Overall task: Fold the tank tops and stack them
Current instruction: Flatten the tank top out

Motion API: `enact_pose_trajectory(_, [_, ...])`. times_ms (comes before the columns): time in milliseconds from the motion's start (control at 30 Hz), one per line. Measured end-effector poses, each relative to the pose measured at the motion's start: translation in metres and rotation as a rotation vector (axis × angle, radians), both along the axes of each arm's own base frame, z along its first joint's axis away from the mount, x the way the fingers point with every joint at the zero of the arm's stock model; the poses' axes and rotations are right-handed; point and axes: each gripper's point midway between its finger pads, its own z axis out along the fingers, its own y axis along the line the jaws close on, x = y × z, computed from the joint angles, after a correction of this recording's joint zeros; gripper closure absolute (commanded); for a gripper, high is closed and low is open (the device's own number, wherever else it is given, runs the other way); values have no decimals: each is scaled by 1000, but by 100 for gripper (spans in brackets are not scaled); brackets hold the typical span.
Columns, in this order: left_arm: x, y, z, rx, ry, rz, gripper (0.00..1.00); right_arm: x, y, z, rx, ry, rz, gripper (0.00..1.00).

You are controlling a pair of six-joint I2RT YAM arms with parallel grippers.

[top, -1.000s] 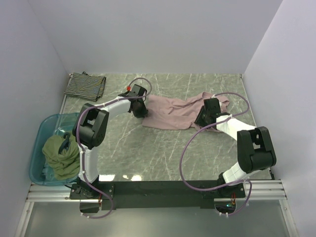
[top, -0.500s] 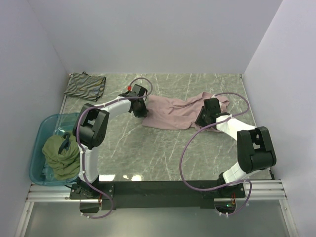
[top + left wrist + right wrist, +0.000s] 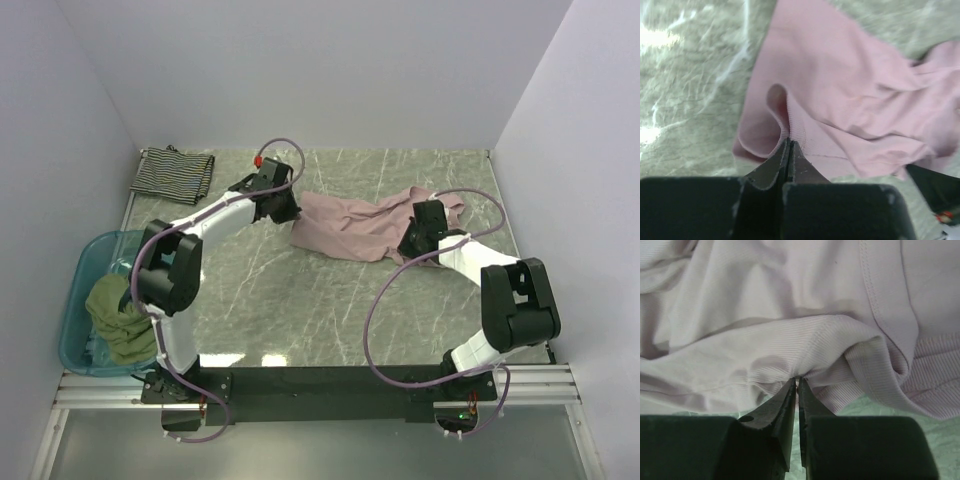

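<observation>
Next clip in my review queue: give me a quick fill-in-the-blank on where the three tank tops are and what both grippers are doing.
1. The pink tank top is pinched by the left gripper and the right gripper, both of them ____.
2. The olive-green tank top lies ____ the blue tub.
3. The striped tank top lies at the far ____ corner of the table.

Missing words: shut; in; left.
</observation>
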Motion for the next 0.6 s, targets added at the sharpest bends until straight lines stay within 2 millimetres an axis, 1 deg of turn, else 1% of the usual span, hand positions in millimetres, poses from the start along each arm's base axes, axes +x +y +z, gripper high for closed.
enact_pose_trajectory(100, [4,0,20,-29,-48,4,99,-3,-1,0,-1,-1,0,93])
enact_pose_trajectory(167, [3,3,25,-40,-62,9,99,-5,-1,1,-2,-2,-1,95])
enact_pose_trajectory(267, [-3,12,26,-47,-60,28,99,-6,-2,6,1,-15,-2,95])
enact_pose_trajectory(300, [-5,15,26,-48,-59,35,99,-7,-2,10,3,-25,-1,93])
enact_pose_trajectory(333, [-6,18,25,-49,-58,41,99,-8,-2,13,5,-33,-2,84])
enact_pose_trajectory(367, [-8,21,25,-50,-57,46,99,-8,-2,15,6,-39,-3,79])
enact_pose_trajectory(400, [-10,24,26,-50,-56,51,99,-8,-2,19,9,-49,-1,70])
enact_pose_trajectory(467, [-10,28,27,-52,-58,59,99,-7,0,24,17,-70,3,61])
enact_pose_trajectory(500, [-10,29,27,-53,-60,60,99,-7,0,24,20,-74,8,53])
enact_pose_trajectory(600, [-11,29,26,-56,-64,61,99,-13,3,17,25,-65,21,49])
